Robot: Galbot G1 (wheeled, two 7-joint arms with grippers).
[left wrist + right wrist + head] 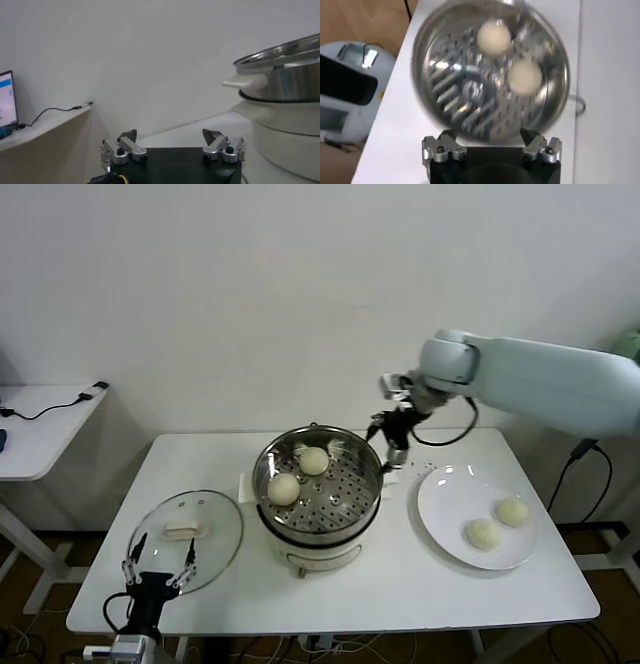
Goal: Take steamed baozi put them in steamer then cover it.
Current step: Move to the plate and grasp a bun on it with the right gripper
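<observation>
the right gripper (492, 145) hangs above the steamer (445, 60) with its jaws spread wide and nothing between them. two steamed baozi (494, 37) lie apart on the perforated tray (465, 100) inside the pot, which stands on a white table (395, 125).

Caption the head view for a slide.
Two buns in the steamer, two on the plate, lid aside.
</observation>
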